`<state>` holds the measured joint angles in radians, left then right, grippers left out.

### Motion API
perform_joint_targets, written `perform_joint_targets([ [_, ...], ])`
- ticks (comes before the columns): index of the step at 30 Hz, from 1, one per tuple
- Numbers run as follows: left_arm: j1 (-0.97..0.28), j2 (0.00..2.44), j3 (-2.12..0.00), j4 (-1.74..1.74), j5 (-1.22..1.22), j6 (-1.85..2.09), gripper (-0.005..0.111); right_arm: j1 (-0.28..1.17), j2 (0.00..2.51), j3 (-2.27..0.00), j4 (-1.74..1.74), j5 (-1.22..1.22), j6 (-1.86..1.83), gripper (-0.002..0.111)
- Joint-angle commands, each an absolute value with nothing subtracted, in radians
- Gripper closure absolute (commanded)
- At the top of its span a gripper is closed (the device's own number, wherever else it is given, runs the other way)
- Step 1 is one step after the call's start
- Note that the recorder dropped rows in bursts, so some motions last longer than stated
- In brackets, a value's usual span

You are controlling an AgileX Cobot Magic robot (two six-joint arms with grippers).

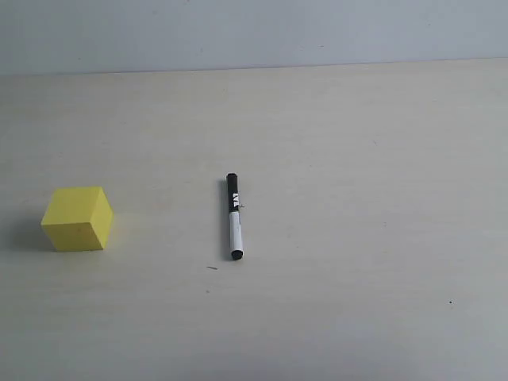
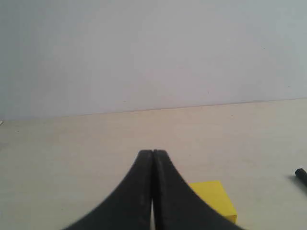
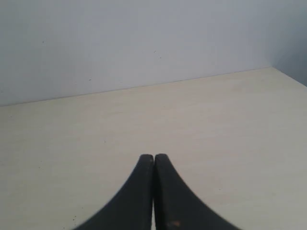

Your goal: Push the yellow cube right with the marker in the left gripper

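The yellow cube [image 1: 77, 218] rests on the table at the left of the exterior view. The marker [image 1: 234, 216] lies flat near the middle, black cap pointing away, white barrel toward the front. Neither arm shows in the exterior view. In the left wrist view my left gripper [image 2: 153, 153] is shut with nothing between its fingers; the yellow cube [image 2: 216, 199] sits just behind one finger, and the marker's black tip [image 2: 301, 175] shows at the frame edge. My right gripper [image 3: 153, 156] is shut and empty over bare table.
The pale wooden table [image 1: 357, 159] runs back to a grey wall [image 1: 254, 32]. A table corner and edge [image 3: 283, 74] show in the right wrist view.
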<state>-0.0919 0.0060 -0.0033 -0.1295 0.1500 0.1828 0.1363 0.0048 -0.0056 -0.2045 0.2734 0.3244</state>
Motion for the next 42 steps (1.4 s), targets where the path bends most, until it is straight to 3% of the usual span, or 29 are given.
perform_joint_targets([
  [1,-0.09,0.0,0.0,-0.135,0.147,0.179,0.107,0.131,0.0,0.0,-0.212,0.269,0.318,0.108],
  [26,-0.09,0.0,0.0,-0.248,0.139,0.083,0.107,0.131,0.0,0.0,-0.212,0.269,0.318,0.108],
  [32,-0.09,0.0,0.0,-0.509,0.077,0.041,0.107,0.131,0.0,0.0,-0.212,0.269,0.318,0.108],
  [42,-0.09,0.0,-0.037,-0.547,-0.233,-0.21,0.107,0.131,0.0,0.0,-0.212,0.269,0.318,0.108],
])
